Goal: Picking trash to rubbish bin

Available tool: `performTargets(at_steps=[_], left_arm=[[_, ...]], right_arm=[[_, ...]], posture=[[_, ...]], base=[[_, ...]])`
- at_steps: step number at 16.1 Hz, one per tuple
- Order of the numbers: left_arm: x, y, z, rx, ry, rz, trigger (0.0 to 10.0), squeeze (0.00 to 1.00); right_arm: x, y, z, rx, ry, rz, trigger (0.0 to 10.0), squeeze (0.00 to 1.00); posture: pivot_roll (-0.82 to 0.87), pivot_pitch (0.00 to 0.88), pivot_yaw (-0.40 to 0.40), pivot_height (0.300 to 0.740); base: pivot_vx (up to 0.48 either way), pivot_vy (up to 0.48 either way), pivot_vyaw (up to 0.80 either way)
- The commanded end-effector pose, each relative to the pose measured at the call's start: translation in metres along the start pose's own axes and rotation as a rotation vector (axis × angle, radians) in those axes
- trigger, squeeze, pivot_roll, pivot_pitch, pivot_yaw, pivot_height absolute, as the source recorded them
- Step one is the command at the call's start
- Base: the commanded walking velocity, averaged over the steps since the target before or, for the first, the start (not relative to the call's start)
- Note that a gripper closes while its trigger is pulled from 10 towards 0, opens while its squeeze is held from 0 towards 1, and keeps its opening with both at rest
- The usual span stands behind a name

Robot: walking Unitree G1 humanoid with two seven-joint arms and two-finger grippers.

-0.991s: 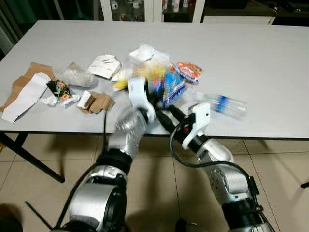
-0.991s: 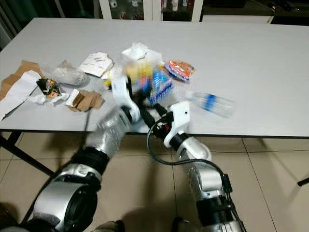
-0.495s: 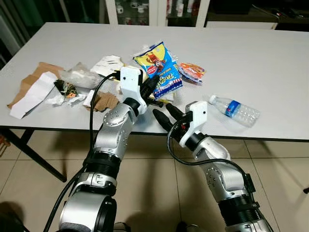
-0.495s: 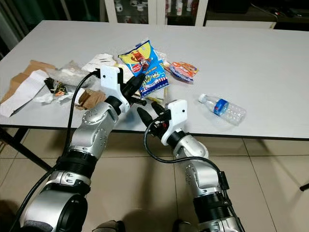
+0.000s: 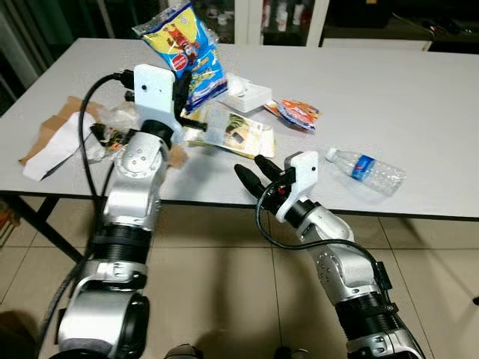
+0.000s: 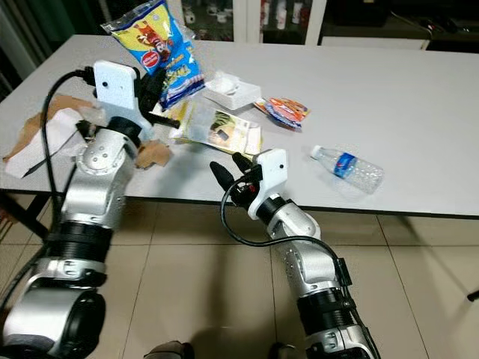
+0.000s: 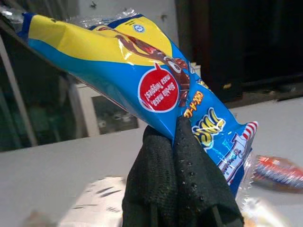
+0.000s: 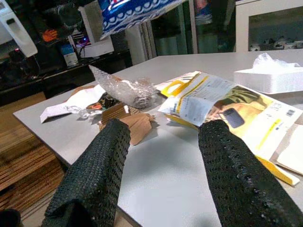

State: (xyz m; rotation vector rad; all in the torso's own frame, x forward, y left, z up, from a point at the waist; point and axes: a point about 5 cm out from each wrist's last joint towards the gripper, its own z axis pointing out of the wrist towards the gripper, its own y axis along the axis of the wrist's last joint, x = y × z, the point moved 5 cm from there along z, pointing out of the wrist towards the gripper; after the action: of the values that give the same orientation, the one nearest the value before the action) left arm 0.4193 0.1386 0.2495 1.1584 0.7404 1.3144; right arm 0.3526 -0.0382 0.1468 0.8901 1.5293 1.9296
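Your left arm stands raised at the left of the head view, its left gripper [image 5: 182, 93] up in the upper left, fingers [image 7: 182, 175] pressed together around a packet. Your right arm reaches up from the lower right, its right gripper [image 5: 253, 170] near centre, fingers [image 8: 94, 175] spread apart, holding nothing.

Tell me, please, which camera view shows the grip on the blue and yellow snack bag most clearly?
The left wrist view: the left gripper pinches the snack bag at its lower edge, close up. The eye views show the bag lifted above the table, the grip small. The right wrist view catches just the bag's blue corner.
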Motion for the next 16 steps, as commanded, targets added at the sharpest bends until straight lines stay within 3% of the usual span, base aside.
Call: performTargets(at_steps=[1,2,5,8,11,16], left_arm=[[0.002,-0.011,-0.006,0.039,0.005,0.028,10.0,0.00],[0.010,-0.032,-0.020,0.091,0.034,0.040,10.0,0.00],[0.018,-0.038,-0.032,0.084,0.088,-0.007,10.0,0.00],[0.021,-0.039,-0.035,0.069,0.114,-0.023,10.0,0.00],[0.014,-0.048,-0.038,0.093,0.115,-0.089,10.0,0.00],[0.011,-0.050,-0.037,0.103,0.114,-0.092,10.0,0.00]], right_arm=[[-0.005,0.005,0.002,-0.020,-0.017,-0.011,10.0,0.00],[-0.010,0.010,0.002,-0.036,-0.041,-0.020,10.0,0.00],[-0.023,0.013,-0.001,-0.048,-0.096,-0.032,10.0,0.00],[-0.031,0.016,0.000,-0.067,-0.143,-0.034,10.0,0.00],[-0.041,0.021,-0.002,-0.090,-0.199,-0.035,10.0,0.00],[-0.046,0.018,-0.003,-0.091,-0.228,-0.031,10.0,0.00]], posture=[[0.05,0.028,0.011,0.740],[0.04,0.023,0.014,0.740],[0.05,0.022,0.011,0.740],[0.06,0.021,0.010,0.740],[0.05,0.018,0.015,0.740],[0.05,0.017,0.015,0.740]], base=[[0.000,0.000,0.00],[0.000,0.000,0.00],[0.000,0.000,0.00],[0.000,0.000,0.00],[0.000,0.000,0.00],[0.000,0.000,0.00]])
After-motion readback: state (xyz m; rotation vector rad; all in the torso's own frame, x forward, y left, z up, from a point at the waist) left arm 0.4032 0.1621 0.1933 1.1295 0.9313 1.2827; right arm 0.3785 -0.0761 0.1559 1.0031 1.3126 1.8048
